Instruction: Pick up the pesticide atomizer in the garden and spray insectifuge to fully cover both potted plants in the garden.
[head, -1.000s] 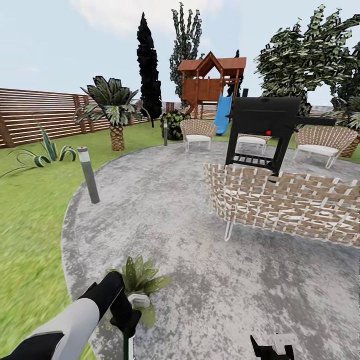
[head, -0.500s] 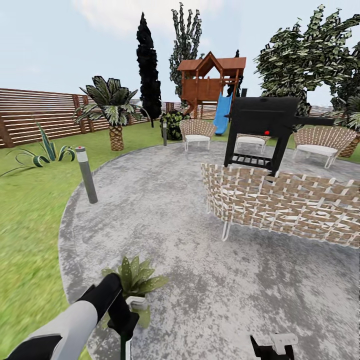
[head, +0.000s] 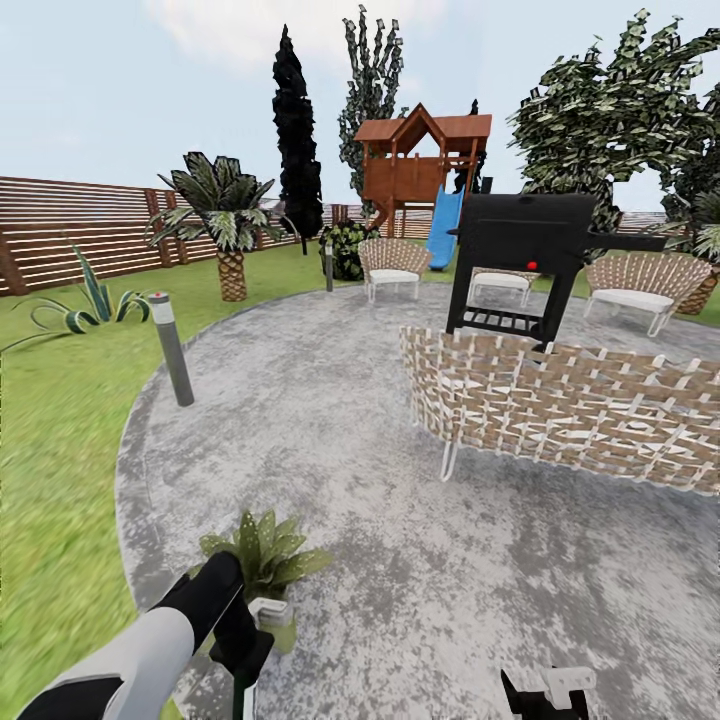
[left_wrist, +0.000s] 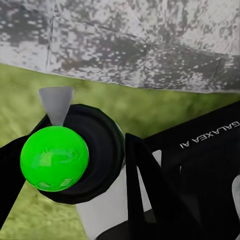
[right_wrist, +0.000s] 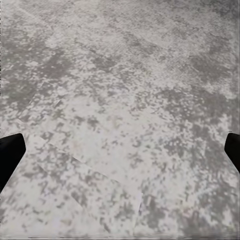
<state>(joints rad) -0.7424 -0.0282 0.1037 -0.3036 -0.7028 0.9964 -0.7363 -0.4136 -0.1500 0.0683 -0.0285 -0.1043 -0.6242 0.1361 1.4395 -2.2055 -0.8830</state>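
A potted plant (head: 262, 555), a rosette of pointed speckled green leaves, stands on the grey stone patio (head: 330, 430) near its left rim in the head view. My left gripper (head: 245, 650) hovers just in front of it, shut on the pesticide atomizer (head: 243, 698), whose thin green and white stem hangs below the fingers. The left wrist view shows the atomizer's bright green round top (left_wrist: 54, 158) in a black collar, with a black finger (left_wrist: 145, 195) against it. My right gripper (head: 545, 695) is low at the frame's bottom, open above bare patio (right_wrist: 120, 110). The second potted plant is out of view.
A wicker sofa (head: 560, 410) and a black grill (head: 530, 260) stand at the right on the patio. A grey bollard lamp (head: 172, 350) marks the patio's left rim. A striped agave (head: 90, 305), a palm (head: 228, 215) and the slatted fence (head: 70, 230) border the lawn (head: 60, 450).
The whole picture has drifted slightly leftward, so the camera has moved. My left gripper keeps its hold on the atomizer and sits a little lower in the picture.
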